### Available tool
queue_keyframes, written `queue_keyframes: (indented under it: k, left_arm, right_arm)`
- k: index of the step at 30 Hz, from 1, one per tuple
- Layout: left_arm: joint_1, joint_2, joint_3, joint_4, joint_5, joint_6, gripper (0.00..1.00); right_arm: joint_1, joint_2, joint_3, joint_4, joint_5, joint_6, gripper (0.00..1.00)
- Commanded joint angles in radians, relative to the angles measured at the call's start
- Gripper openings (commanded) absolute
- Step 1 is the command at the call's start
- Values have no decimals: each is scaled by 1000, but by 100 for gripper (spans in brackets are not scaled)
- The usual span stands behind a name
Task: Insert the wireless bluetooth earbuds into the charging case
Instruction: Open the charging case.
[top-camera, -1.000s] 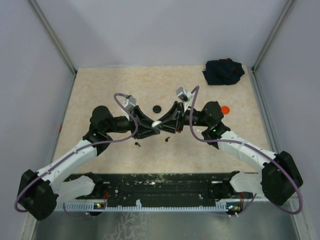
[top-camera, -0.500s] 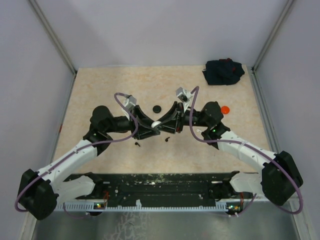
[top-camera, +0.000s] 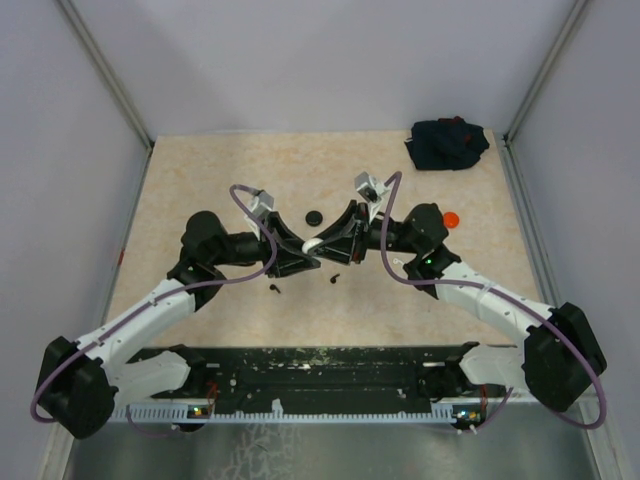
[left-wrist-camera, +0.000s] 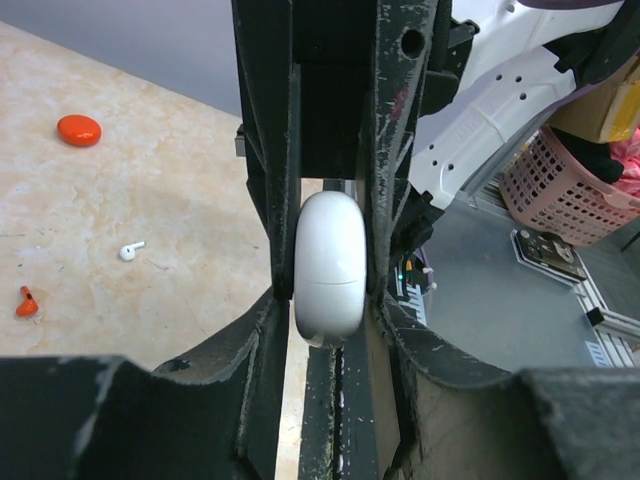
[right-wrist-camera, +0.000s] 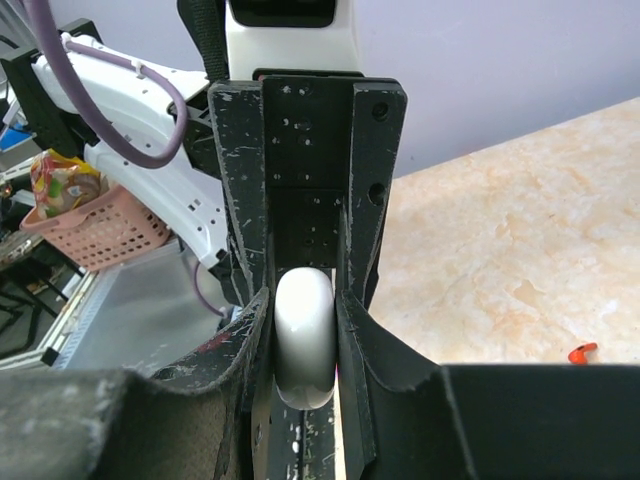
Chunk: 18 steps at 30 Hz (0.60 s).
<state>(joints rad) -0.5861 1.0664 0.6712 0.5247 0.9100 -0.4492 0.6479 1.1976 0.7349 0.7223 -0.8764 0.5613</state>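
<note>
Where the two arms meet over the middle of the table (top-camera: 200, 170), the left gripper (top-camera: 307, 251) and the right gripper (top-camera: 321, 245) stand tip to tip. The right one is closed narrowly on a white case (left-wrist-camera: 330, 265), with fingers pressed against both of its broad sides, and the left one is still closing around it. A dark bundle (top-camera: 447, 144) lies in the far right corner of the table. Past the table's near edge, a pink basket (right-wrist-camera: 95, 235) holds a bright packet (right-wrist-camera: 58, 185). The case's long axis runs along the fingers, from one gripper toward the other, which in the top view is from lower left to upper right. A seam crosses its middle and the case is closed, so nothing inside it shows. A black puck (top-camera: 314, 217) lies just beyond the grippers, and a red puck (top-camera: 449, 219) lies beside the right arm. The buds that show are on the table, outside the case. A black bud (top-camera: 275, 288) and a second black bud (top-camera: 334, 277) lie just nearer than the grippers. In the left wrist view a white bud (left-wrist-camera: 131, 250) has its stem pointing up and to the right. A red bud (left-wrist-camera: 26, 302) lies near it, too small to tell which way it points.
</note>
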Motion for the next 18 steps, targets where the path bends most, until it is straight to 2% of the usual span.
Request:
queue_keyframes:
  k: [1,7,12,14,18]
  left_arm:
    - [5,-6,-5,40,5,-2,37]
    - [5,-15,-3,53,-3,-17,35]
    - [5,-24,-2,82,-11,-41,40]
    - [6,-28,-6,97,-16,-48,33]
    - [6,-32,-5,78,-17,-14,7]
  right_arm:
    - [13,-24,22,94,-21,14,9]
    - [19,-14,18,116,-55,22,10]
    - [27,-5,11,114,-55,12,12]
    - [27,1,9,113,-57,10,13]
    - [28,-3,14,93,-56,5,18]
